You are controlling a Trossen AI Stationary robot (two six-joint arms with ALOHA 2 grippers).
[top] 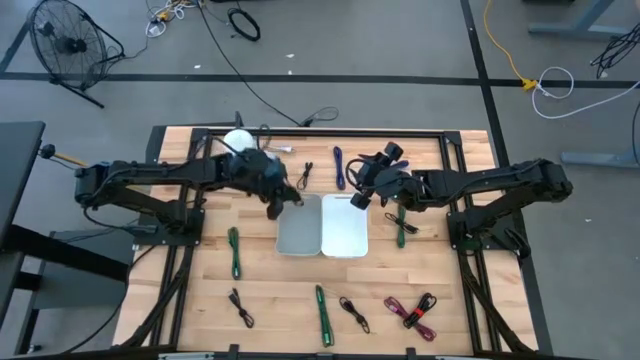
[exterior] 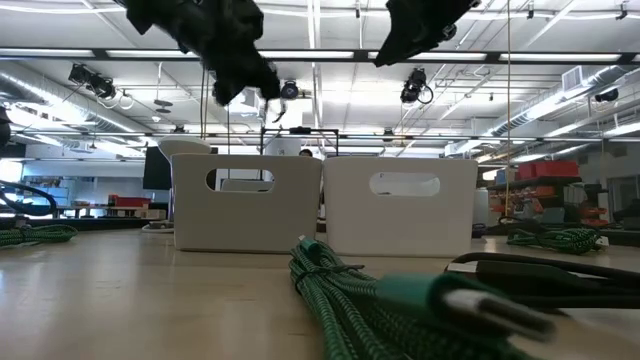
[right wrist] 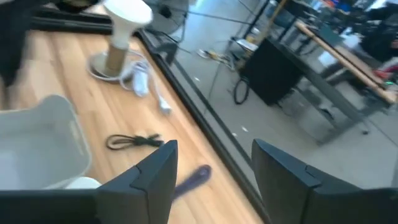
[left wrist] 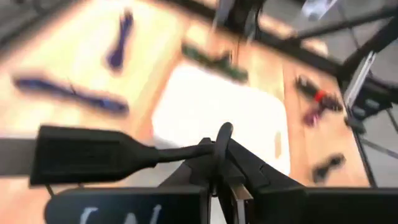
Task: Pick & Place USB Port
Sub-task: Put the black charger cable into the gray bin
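Two open bins stand side by side mid-table: a grey one (top: 298, 228) and a white one (top: 344, 230). My left gripper (top: 280, 196) hovers at the grey bin's far left corner, shut on a black USB cable (left wrist: 93, 152). The left wrist view shows a bin (left wrist: 211, 109) below that gripper. My right gripper (top: 358, 196) hangs above the white bin's far edge, open and empty, its fingers wide apart (right wrist: 211, 180). In the low view both grippers (exterior: 245, 75) (exterior: 400, 40) sit well above the bins (exterior: 245, 200). My left gripper pinches the black cable between its two fingers (left wrist: 239, 177). A small loop (left wrist: 224, 132) stands out just past the fingertips, and a flat black end (left wrist: 81, 152) sticks out sideways. The cable is lifted clear of the table, over the bin.
Loose cables lie around the bins: green ones (top: 234, 250) (top: 322, 312) (top: 401, 228), black ones (top: 240, 305) (top: 353, 312) (top: 305, 175), a purple one (top: 340, 165), and a red and purple bundle (top: 412, 310). A white lamp-like object (top: 238, 140) stands by the far edge.
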